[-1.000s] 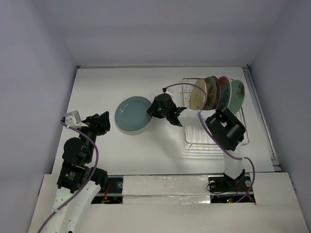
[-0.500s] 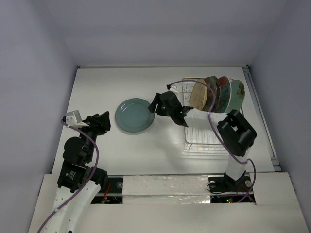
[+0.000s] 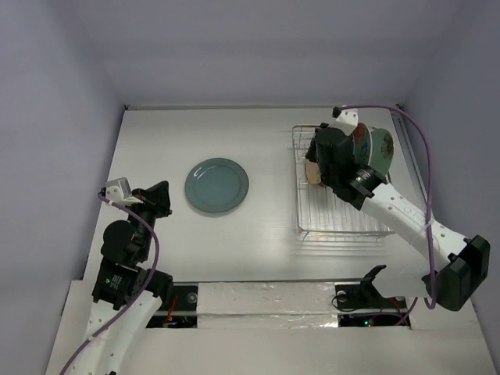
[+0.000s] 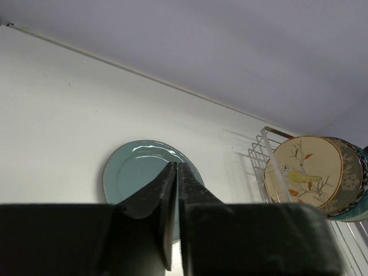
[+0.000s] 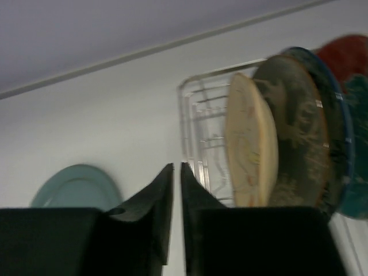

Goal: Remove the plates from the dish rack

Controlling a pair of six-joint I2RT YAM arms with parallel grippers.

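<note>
My left fingers (image 4: 172, 172) are pressed together with nothing between them, sitting over the left side of the table (image 3: 266, 141). They are near the blue-grey plate (image 3: 216, 185), which lies flat on the table, well apart from the dish rack (image 3: 344, 215). My right fingers (image 5: 171, 172) are closed to a thin slit and empty, hanging over the rack's far end beside the standing plates. Those stand on edge, packed together: the cream plate (image 5: 250, 144) foremost, then the dark plate (image 5: 299, 129), with the red plate (image 5: 348, 54) and the mint plate (image 3: 383, 148) behind.
</note>
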